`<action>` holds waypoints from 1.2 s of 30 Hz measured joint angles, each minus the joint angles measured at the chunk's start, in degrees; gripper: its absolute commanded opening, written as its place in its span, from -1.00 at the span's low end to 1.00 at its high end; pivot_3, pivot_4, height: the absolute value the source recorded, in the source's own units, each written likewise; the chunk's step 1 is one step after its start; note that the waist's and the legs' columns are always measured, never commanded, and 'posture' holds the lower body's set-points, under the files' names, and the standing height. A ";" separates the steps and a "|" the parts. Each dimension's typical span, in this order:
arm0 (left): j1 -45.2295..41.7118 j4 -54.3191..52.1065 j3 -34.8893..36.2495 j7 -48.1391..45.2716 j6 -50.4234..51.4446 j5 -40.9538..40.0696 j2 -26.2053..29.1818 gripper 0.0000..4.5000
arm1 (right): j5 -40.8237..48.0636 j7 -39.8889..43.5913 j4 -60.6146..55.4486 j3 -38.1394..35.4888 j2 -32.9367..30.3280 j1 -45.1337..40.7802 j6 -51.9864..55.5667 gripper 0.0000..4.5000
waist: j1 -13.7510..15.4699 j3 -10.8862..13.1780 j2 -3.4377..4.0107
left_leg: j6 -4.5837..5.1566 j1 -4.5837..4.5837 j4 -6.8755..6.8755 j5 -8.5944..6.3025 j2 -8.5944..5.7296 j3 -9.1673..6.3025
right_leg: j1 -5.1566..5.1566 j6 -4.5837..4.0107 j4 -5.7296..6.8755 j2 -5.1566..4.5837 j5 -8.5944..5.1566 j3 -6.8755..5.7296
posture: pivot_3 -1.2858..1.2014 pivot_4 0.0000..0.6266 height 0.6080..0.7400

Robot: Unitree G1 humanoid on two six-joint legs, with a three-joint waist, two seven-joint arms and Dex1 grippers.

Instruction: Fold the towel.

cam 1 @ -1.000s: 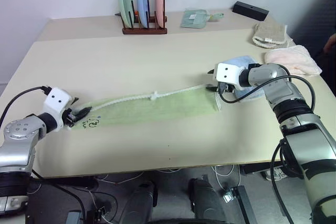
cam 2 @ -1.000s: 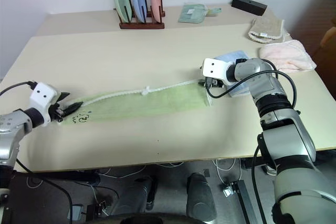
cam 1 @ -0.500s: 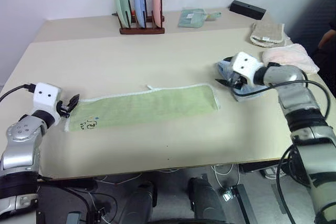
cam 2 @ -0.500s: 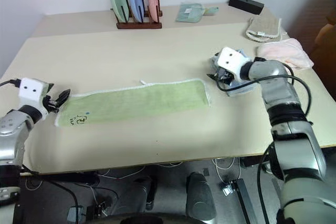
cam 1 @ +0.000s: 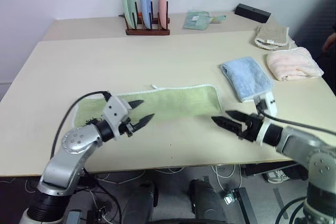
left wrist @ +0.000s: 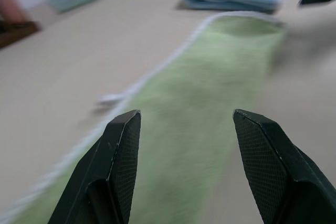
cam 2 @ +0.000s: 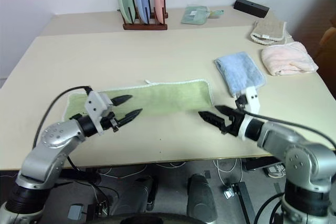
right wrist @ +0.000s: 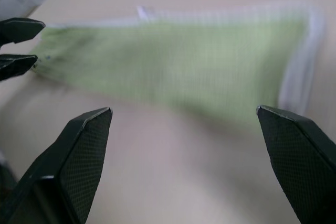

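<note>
tabletop: towel [cam 1: 168,103] released flat, both arms pulled back.

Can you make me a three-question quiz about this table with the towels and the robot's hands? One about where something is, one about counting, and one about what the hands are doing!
1. Where does the blue towel lie?
A. Beside the green towel, on the robot's right
B. On top of the green towel
C. In the plate rack

2. How many plates stand in the rack?
A. Two
B. Three
C. Five

3. What are the left gripper and right gripper doing?
A. Both pinching the green towel
B. Both open and empty
C. One holding a plate

Answers: 1 A, it lies flat next to the green towel's end. 2 B, green, blue and pink ones. 3 B, the fingers stand apart with nothing between them.
</note>
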 measured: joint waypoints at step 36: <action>5.34 0.53 1.66 -0.47 -3.08 3.61 0.33 0.27 | 3.86 -36.58 11.57 -12.56 9.92 -20.05 1.91 -0.99 | -0.46 -0.12 0.19 | 0.04 0.03 -0.08 -0.02 0.06 0.04 | -0.02 -0.08 -0.07 0.18 0.03 0.05 | 0.03 -0.52 0.99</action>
